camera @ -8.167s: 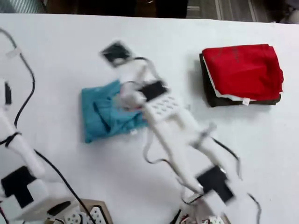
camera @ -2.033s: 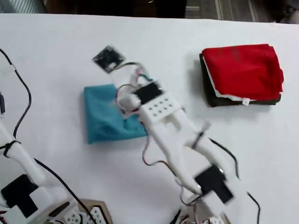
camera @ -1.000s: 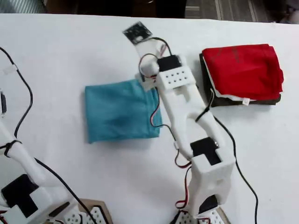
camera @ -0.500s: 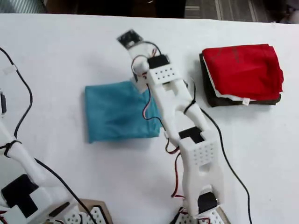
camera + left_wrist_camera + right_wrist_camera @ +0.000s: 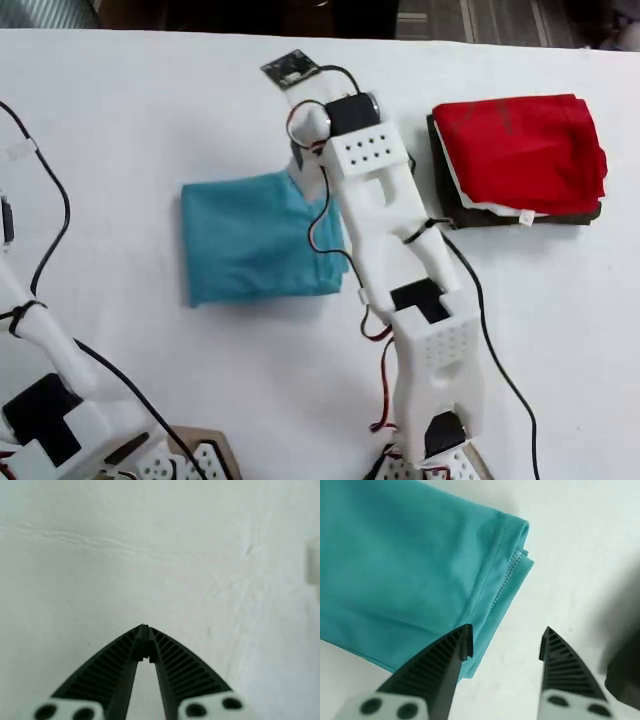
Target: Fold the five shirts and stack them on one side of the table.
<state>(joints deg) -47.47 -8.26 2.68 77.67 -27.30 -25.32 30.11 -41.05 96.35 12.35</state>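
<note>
My right claw point(image 5: 506, 636) stood open at the corner of the folded teal shirt point(image 5: 250, 240), centre-left of the frame. My left claw point(image 5: 144, 632) was closed, empty. Step judged: transfer. Next: grip that edge and carry it to the red-topped stack point(image 5: 520, 150), upper right.

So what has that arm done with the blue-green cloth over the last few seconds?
The right gripper, earlier down on the rumpled teal cloth shirt, left it folded flat and swung off to its corner nearest the stack of folded shirts topped in red, now open. That stack has not moved.
</note>
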